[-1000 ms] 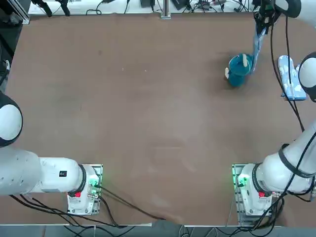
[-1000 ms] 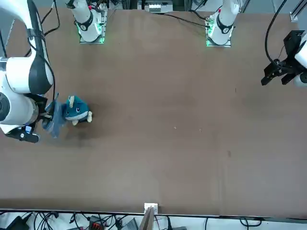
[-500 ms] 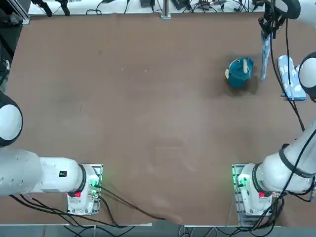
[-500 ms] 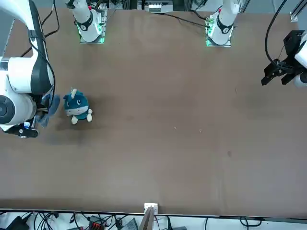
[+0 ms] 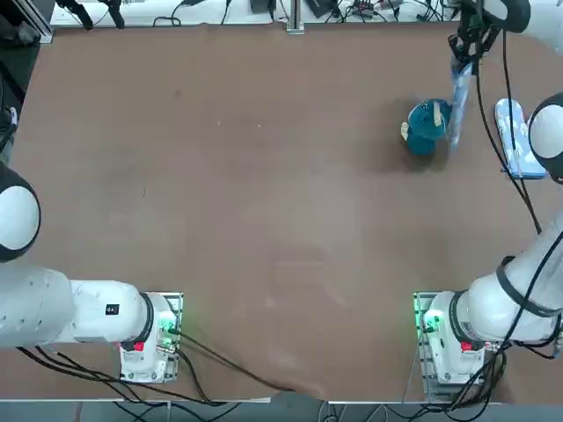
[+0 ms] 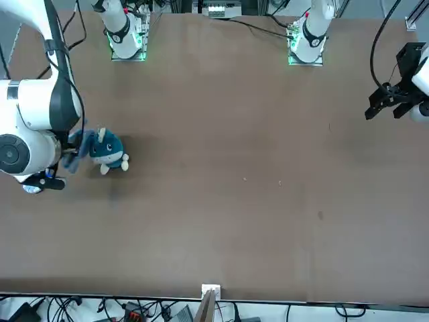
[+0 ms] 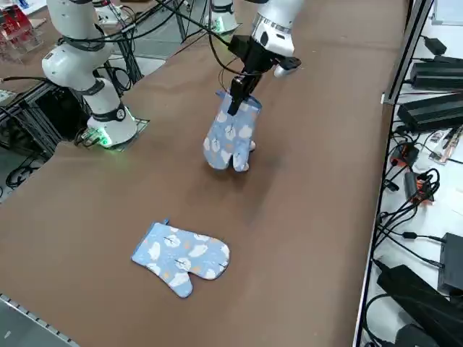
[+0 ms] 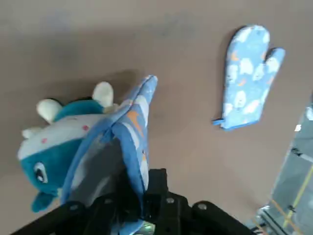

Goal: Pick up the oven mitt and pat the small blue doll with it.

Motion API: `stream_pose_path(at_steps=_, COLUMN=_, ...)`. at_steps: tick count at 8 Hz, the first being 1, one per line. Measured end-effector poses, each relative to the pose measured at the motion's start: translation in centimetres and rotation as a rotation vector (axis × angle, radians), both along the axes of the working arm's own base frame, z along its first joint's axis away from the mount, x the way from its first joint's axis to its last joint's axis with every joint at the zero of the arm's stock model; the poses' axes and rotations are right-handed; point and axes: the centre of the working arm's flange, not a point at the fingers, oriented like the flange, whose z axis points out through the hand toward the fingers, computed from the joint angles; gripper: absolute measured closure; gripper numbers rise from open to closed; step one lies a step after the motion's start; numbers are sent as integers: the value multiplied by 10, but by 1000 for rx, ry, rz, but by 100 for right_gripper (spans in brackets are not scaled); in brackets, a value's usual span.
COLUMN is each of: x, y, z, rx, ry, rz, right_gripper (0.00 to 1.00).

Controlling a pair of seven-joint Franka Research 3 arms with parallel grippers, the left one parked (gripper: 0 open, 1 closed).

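Note:
The small blue doll [image 5: 426, 127] stands at the far right of the table, a teal plush with a cream patch, also in the front view [image 6: 107, 150] and the wrist view [image 8: 51, 147]. My right gripper [image 5: 466, 54] hovers just beyond it, shut on the cuff of the oven mitt [image 5: 459, 98]. That pale blue patterned mitt [image 7: 230, 137] hangs down from the gripper [image 7: 239, 97] and rests against the doll's side [image 8: 128, 128]. From the right side the mitt hides nearly all of the doll.
A second patterned mitt [image 5: 517, 139] lies flat near the table's right edge, palm up [image 7: 181, 256] [image 8: 247, 73]. Cables and black boxes [image 7: 434, 108] crowd the floor past the far edge.
The held mitt swung away from the doll toward the table's right edge half a second ago, then came back and now lies against the doll's side. The doll barely shifted.

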Motion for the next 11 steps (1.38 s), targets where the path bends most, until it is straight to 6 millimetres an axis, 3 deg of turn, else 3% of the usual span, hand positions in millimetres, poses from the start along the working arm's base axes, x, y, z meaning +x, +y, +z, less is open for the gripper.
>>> stream_pose_path(at_steps=3, x=15, y=3, z=-2, rx=22, ry=-111, rz=-29, right_gripper=96)
stream_pose_path(at_steps=5, x=27, y=-8, z=7, rx=30, ry=-197, rz=-43, right_gripper=96)
stream_pose_path(at_steps=8, x=31, y=-73, z=26, rx=-77, ry=-214, rz=-32, right_gripper=96)
stream_pose_path(at_steps=11, x=20, y=-142, z=16, rx=-276, ry=-101, rz=-8, right_gripper=96)
